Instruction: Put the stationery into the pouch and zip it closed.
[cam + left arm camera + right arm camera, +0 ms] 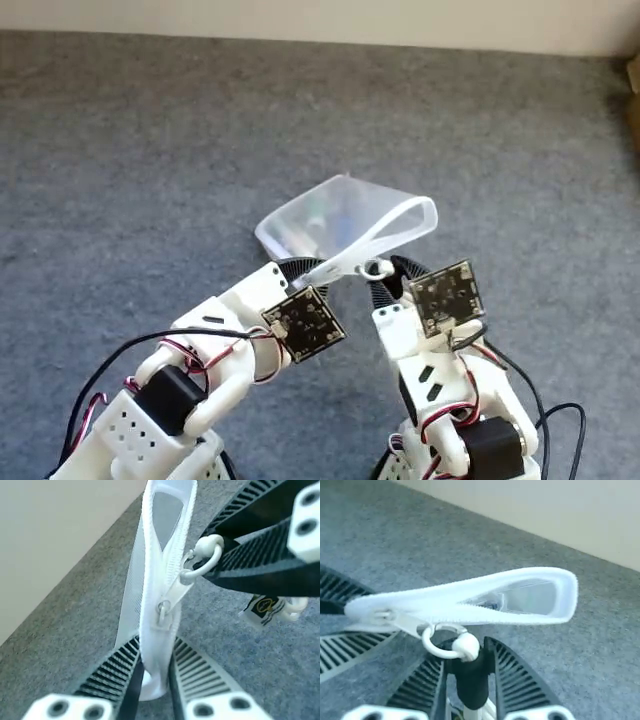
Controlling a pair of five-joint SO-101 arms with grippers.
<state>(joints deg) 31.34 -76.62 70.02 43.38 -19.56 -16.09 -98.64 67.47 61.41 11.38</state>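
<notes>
High view: pouch [345, 225] is held off the desk [120, 150] near centre, with the left hand [297, 268] at its 7 o'clock end and the right hand [393, 272] at 5 o'clock. Stationery [322, 216] shows dimly through the wall, so loading looks done. Open desk lies from 9 through 12 to 3 o'clock, and the far edge is well away. Left wrist view: the left hand [156, 642] is clenched on the pouch [160, 580] by its zip end, probably as an anchor against the pull. The mouth gapes at the far end. Right wrist view: the right hand [466, 652] is clenched on the zip pull [462, 647], whose ring leads to the slider. The two hands sit close together. Judgement: the pull should run away from the anchor, along the open mouth.
</notes>
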